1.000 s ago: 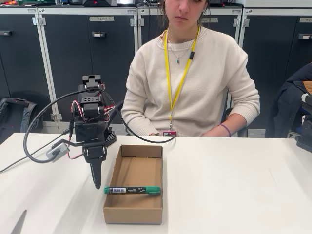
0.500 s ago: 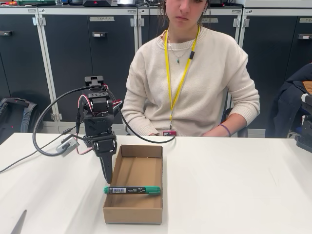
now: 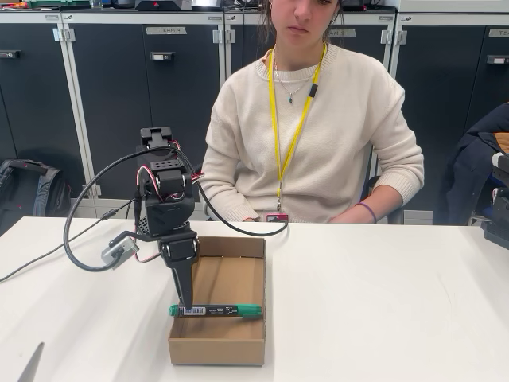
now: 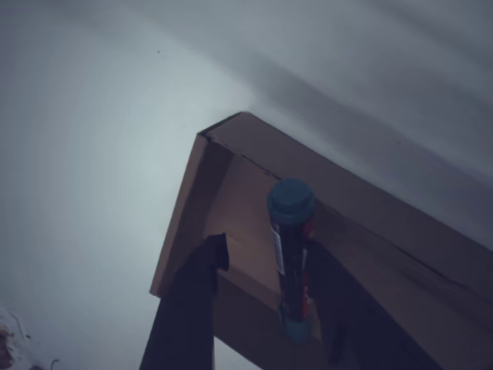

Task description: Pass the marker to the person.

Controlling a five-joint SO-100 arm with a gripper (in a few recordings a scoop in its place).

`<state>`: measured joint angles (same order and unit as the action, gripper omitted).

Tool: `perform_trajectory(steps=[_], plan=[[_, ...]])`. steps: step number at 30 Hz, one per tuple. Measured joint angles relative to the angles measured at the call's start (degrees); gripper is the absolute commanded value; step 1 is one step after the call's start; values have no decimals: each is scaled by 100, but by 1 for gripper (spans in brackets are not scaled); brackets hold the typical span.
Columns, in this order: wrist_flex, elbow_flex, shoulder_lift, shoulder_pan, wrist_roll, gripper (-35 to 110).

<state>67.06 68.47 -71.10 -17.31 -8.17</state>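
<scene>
A slim black marker (image 3: 215, 311) with a green cap, a green end and a white barcode label lies crosswise on top of an open cardboard box (image 3: 219, 351), bridging its two long walls near the front end. In the fixed view, its left tip pokes just past the box's left wall, while its green cap rests on the right wall.

In the wrist view the marker (image 4: 290, 258) runs away from the camera, its round green end at the near side, with the box's brown corner (image 4: 231, 146) beneath it and the white table beyond.

The black gripper (image 3: 184, 296) points down at a slant over the marker's left end, just beside the barcode label. In the wrist view the gripper (image 4: 269, 289) is parted, with one dark finger (image 4: 189, 301) to the left of the marker and the other to its right. The right one looks close against the barrel, and a clear gap remains on the left, so the marker is straddled and not clamped.

The arm (image 3: 165, 199) rises behind the box's left side, with red and white wires and a looping black cable (image 3: 83, 215) trailing across the white table (image 3: 382, 302).

Behind the table sits the person (image 3: 310, 127), in a cream knit sweater with a yellow lanyard (image 3: 296, 119) and a purple wristband (image 3: 367, 210), forearms resting at the far table edge, well apart from the marker. Dark cabinets (image 3: 119, 87) line the wall behind.
</scene>
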Motion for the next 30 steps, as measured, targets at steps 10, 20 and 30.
perform_trajectory(steps=[10, 20, 30], plan=[[-149, 158, 35, -44, 0, 17], [-316, 404, 132, -44, -35, 17], [-352, 422, 132, -35, -35, 15]])
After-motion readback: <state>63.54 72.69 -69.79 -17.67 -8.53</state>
